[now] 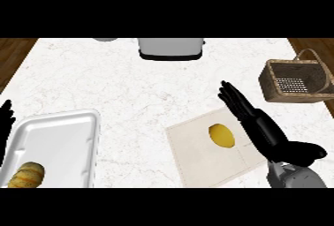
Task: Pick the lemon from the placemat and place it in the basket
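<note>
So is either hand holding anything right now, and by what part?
Nothing held. Right hand is open beside the lemon on the placemat; left hand open at the left edge.

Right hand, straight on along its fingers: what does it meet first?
Only bare counter at first: the right hand points away and leftward, passing left of the basket. Further on, its line probably reaches the right corner of the grey appliance at the far edge; depth is unclear.
</note>
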Motion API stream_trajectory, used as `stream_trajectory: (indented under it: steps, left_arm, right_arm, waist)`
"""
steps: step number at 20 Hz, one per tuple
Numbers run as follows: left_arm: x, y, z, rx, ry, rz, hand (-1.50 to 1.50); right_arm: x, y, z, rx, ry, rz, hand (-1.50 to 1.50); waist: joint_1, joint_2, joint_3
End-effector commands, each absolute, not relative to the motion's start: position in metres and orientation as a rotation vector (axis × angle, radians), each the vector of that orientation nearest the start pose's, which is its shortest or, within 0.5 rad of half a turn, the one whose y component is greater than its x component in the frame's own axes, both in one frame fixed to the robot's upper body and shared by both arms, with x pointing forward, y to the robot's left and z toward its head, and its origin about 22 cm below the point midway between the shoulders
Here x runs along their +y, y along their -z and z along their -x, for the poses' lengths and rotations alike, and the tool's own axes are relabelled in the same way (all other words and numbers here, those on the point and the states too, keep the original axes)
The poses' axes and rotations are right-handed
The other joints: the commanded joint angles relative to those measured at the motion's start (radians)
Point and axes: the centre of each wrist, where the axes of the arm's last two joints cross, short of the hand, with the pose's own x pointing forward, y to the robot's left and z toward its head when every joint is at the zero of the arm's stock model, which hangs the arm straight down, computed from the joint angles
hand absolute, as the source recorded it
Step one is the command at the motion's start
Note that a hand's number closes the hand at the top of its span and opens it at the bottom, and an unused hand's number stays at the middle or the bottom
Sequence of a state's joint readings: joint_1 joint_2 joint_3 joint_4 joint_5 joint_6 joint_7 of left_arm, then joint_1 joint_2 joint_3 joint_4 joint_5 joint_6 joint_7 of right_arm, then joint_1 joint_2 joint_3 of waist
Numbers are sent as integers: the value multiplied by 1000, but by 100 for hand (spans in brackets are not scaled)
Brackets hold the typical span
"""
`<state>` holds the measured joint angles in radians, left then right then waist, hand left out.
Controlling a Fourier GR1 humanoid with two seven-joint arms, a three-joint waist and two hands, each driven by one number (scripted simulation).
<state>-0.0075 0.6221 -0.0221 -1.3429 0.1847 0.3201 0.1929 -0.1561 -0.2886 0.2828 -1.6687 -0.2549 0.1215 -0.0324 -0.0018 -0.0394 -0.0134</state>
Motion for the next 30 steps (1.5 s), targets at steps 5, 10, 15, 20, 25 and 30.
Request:
stream_trajectory:
  steps: [5, 10, 15, 20, 25, 30]
  left_arm:
    - [316, -85, -283, -1673, 307, -418, 0]
    - [289, -68, -277, -1713, 362, -305, 0]
    - [292, -61, -283, -1709, 364, -314, 0]
    - [295, -65, -282, -1696, 362, -308, 0]
    - [289, -67, -286, -1705, 380, -319, 0]
    - [292, -79, -292, -1713, 380, -281, 0]
  right_arm:
    - [-140, -70, -259, -1598, -883, -866, 150]
    - [-96, -38, -207, -1426, -696, -1171, 150]
    - [-94, -69, -194, -1704, -800, -843, -150]
    - [-130, -144, -237, -1882, -1114, -257, -150]
    - [-149, -199, -254, -1731, -1600, 115, -150]
    - [-140, -221, -261, -1413, -2010, 181, -150]
  waist:
    - [36, 46, 15]
    - [-2, 37, 13]
    - [-10, 36, 13]
    - [-15, 26, 8]
    - [-1, 31, 7]
    - [18, 37, 9]
